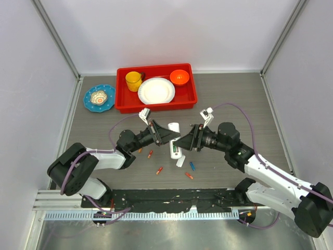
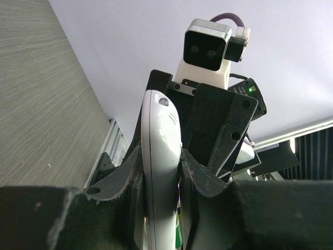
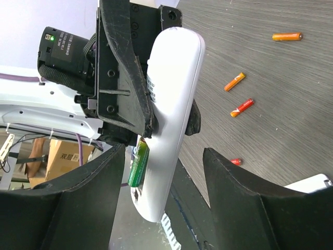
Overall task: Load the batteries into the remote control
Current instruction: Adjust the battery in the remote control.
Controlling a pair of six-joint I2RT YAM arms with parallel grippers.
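Left gripper point(image 1: 171, 135): closed on the remote control point(image 1: 176, 151), lifted off the table point(image 1: 250, 104) at its centre, between the two arms. Left wrist view: remote stands on edge, clamped between both black fingers point(image 2: 132, 174), its rounded end pointing up and away.

Right gripper point(image 1: 184, 141): open. Right wrist view: its two fingers point(image 3: 250, 203) stand spread wide to either side of the remote's near end; no contact visible on either side.

Green battery point(image 3: 138, 164): lies lengthwise against the back of the remote, just below the left gripper's finger. Cannot tell whether it is fully seated in the recess.

Loose batteries on the table, below and around the grippers:
- orange-red battery point(image 1: 150, 154), left of the remote
- second orange-red battery point(image 1: 159, 170), nearer the arm bases
- third orange-red battery point(image 1: 189, 175), right of that one
- blue battery point(image 1: 192, 166), just above the third orange-red one

White cover piece point(image 1: 180, 161): flat on the table, directly below the remote, apart from it.

Far side of the table: red tray point(image 1: 123, 104) holding a yellow cup point(image 1: 133, 80), a white plate point(image 1: 156, 90) and an orange bowl point(image 1: 179, 77). Blue dish point(image 1: 106, 104) just left of the tray.
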